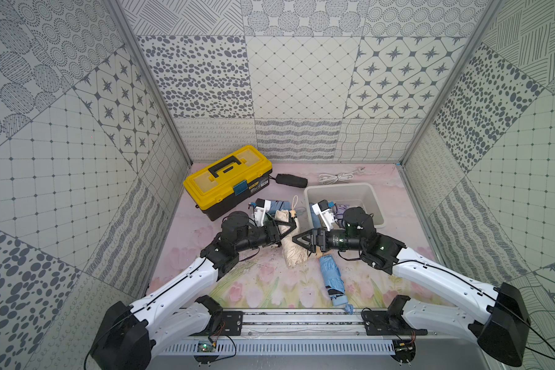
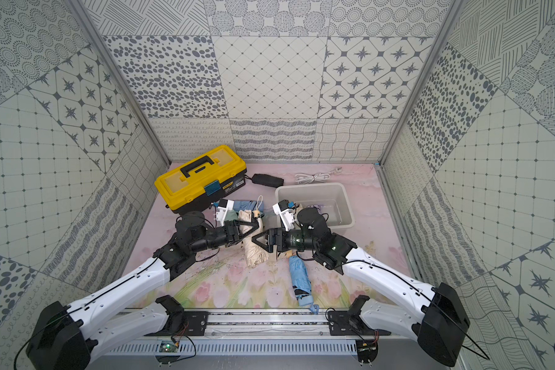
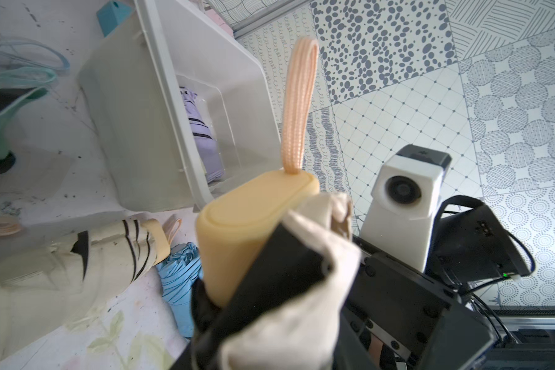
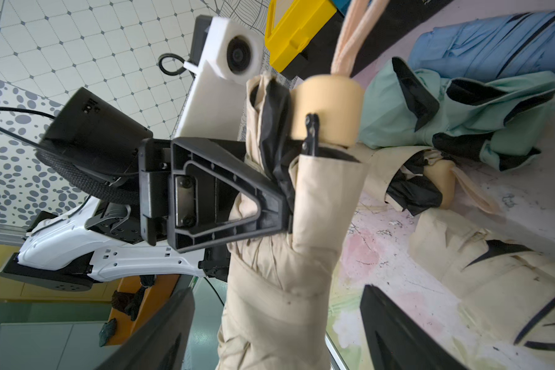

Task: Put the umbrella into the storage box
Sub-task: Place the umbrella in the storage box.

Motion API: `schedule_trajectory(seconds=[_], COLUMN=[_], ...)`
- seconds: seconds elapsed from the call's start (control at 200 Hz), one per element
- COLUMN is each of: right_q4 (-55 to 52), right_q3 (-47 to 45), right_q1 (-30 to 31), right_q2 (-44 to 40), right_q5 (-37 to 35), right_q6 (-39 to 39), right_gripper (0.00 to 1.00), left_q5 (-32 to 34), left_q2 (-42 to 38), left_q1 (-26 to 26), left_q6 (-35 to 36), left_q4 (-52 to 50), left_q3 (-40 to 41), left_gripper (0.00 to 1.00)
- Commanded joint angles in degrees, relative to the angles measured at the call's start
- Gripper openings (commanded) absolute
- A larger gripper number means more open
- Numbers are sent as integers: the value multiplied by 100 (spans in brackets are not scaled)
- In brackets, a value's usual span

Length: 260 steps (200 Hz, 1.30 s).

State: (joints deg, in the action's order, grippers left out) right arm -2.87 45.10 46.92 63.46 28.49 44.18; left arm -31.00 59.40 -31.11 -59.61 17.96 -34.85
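Beige fabric of a folded umbrella point(image 4: 285, 272) is clamped by the left gripper point(image 1: 288, 226). Its black fingers point(image 4: 225, 198) are closed on the gathered canopy just below the peach handle point(image 3: 247, 230). The handle and its woven wrist loop point(image 3: 298, 105) project beyond the fingertips, and the longer part of the canopy hangs away on the opposite side of the grip. Whether that far end touches the table point(image 1: 253, 288) cannot be told. The right gripper point(image 1: 298, 239) faces the left one at close range. Its two fingers point(image 4: 161, 333) stand apart on either side of the hanging canopy, with a visible gap to the fabric on each side. In both top views the umbrella sits between the yellow toolbox point(image 1: 228, 176) and the storage box point(image 1: 337, 186). It is outside the box and near the box's front corner on the left-arm side. The storage box is upright on the table and contains a lavender umbrella point(image 3: 202, 134). A second beige umbrella point(image 4: 494, 266), marked with black lines, lies flat on the table behind the held one. A mint-green umbrella point(image 4: 462, 105) lies just beside it. A light blue umbrella point(image 1: 332, 275) lies on the table on the side towards the front rail.
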Motion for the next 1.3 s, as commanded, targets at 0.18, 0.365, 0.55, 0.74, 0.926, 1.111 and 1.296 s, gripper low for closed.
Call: schedule_trajectory(seconds=[0.18, 0.365, 0.55, 0.74, 0.926, 1.111, 1.296], right_q4=[697, 1024, 1154, 1292, 1013, 141, -1176], right_q3=[-198, -289, -348, -378, -402, -224, 479], right_q1=[32, 33, 27, -64, -700, -1774, -2904], right_q2=[31, 9, 52, 113, 66, -52, 166], right_q5=[227, 157, 46, -61, 102, 595, 792], right_q6=[136, 266, 333, 468, 558, 18, -1163], right_gripper=[81, 66, 47, 36, 31, 30, 31], left_q5=[-399, -399, -433, -409, -221, 397, 1554], left_q2=[561, 713, 843, 931, 861, 494, 395], left_q1=[-192, -253, -283, -280, -286, -281, -305], left_q6=[-305, -318, -345, -340, -157, 349, 537], left_q4=[2357, 2517, 2656, 2732, 2529, 1454, -47], left_q3=[-223, -250, -259, -233, -115, -90, -348], left_gripper=[28, 28, 29, 47, 80, 84, 81])
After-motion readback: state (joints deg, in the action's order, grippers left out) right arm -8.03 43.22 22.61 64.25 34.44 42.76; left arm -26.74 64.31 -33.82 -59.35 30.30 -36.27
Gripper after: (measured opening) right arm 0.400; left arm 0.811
